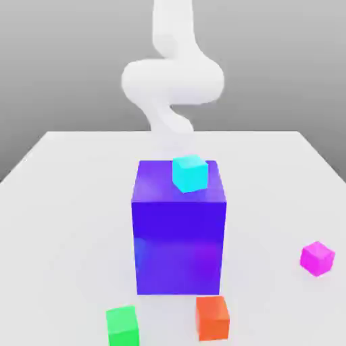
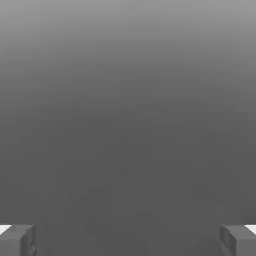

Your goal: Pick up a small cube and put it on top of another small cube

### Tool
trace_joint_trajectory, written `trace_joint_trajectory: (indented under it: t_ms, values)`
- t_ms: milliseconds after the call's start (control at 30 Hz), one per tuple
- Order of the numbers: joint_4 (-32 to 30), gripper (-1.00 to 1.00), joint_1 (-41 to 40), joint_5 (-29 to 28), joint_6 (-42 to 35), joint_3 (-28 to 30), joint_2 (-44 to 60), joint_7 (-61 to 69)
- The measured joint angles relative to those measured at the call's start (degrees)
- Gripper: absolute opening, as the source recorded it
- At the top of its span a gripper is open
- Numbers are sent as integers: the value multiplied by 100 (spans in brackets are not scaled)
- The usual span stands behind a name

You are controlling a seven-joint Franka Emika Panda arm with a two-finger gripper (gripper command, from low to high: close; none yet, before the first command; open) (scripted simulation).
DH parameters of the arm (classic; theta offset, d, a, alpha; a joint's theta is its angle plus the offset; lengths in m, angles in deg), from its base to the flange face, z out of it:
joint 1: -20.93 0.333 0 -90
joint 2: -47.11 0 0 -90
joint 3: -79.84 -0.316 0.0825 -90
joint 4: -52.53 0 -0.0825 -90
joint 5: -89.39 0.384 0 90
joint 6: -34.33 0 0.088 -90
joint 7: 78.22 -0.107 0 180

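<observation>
Five cubes on the white counter [image 1: 61, 176]. Pink cube [image 1: 317, 258] sits off at the exterior view's right, green cube [image 1: 122, 326] near the front, well apart from it, orange cube [image 1: 213, 317] just beside the green. Cyan cube [image 1: 189, 173] rests on top of the big blue cube [image 1: 179, 233]. Tool [image 2: 128, 240] has its fingers [image 2: 17, 240] spread wide, holding nothing.
</observation>
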Motion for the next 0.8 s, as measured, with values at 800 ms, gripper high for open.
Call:
trace_joint_trajectory:
  t_ms: [800]
  values:
    - [-1383,0,3303,416,2112,-490,4252,5916]
